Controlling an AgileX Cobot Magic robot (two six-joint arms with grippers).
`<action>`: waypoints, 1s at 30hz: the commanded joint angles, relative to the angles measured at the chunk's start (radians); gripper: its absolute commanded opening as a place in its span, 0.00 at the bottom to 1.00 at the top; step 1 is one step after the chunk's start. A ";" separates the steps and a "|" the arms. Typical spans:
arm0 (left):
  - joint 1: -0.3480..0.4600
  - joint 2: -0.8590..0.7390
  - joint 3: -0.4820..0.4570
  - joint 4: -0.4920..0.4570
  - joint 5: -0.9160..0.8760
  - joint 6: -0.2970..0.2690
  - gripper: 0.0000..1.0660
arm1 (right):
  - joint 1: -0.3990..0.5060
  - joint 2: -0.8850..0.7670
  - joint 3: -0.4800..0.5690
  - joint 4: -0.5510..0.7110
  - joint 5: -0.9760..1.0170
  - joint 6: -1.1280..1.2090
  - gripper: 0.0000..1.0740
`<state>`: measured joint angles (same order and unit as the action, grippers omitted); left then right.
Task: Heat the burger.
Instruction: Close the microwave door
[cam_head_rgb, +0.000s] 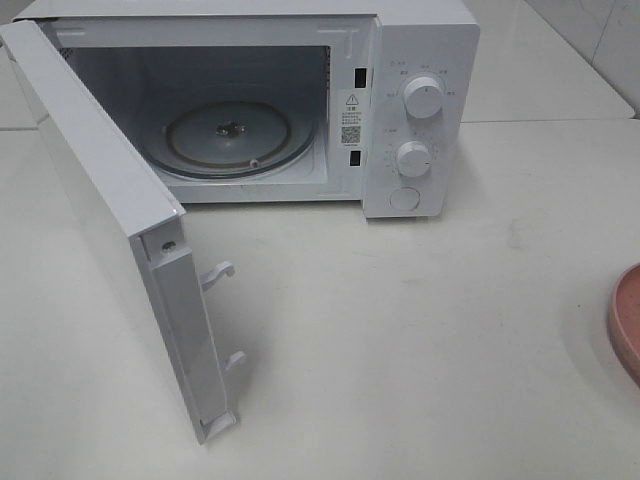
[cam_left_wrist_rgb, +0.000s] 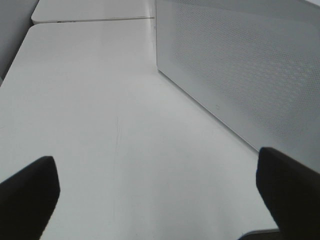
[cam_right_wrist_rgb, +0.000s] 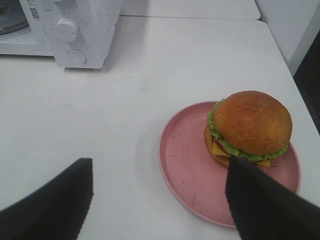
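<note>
Burger (cam_right_wrist_rgb: 250, 126): one item, golden domed bun over a lettuce frill, sitting toward one side of a pink plate (cam_right_wrist_rgb: 192, 175) on the white table (cam_right_wrist_rgb: 150, 90). Position relative to tool: ahead of the right gripper (cam_right_wrist_rgb: 157, 200) and offset toward the finger (cam_right_wrist_rgb: 265, 205) that overlaps the plate's near rim; not between the fingers yet. No long axis to speak of, being round.

Right gripper: fingers spread wide, holding nothing, hanging above the table short of the plate.

Left gripper (cam_left_wrist_rgb: 160, 195): fully spread, empty, low over bare table beside the perforated outer face of the microwave door (cam_left_wrist_rgb: 240, 65).

Nearer arm, by judgement: the right; the left is on the far side of the door.

Microwave (cam_head_rgb: 420, 100): door (cam_head_rgb: 100, 200) swung open, glass turntable (cam_head_rgb: 240, 140) bare.

View notes: the high camera shows the open cavity but only a sliver of plate (cam_head_rgb: 625, 320) at its right edge, and neither burger nor grippers. Only the right wrist view shows the burger.
</note>
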<state>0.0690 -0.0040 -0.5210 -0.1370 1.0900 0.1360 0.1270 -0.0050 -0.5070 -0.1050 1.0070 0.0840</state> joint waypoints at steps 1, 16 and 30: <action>0.005 -0.007 0.002 -0.004 -0.014 -0.004 0.94 | -0.007 -0.030 0.005 0.001 -0.012 -0.008 0.67; 0.005 0.059 -0.025 -0.024 -0.101 -0.004 0.82 | -0.007 -0.030 0.005 0.001 -0.012 -0.008 0.67; 0.005 0.410 0.022 -0.030 -0.368 -0.004 0.10 | -0.007 -0.030 0.005 0.001 -0.012 -0.008 0.67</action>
<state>0.0690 0.3400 -0.5180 -0.1540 0.8050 0.1360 0.1270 -0.0050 -0.5070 -0.1020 1.0070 0.0840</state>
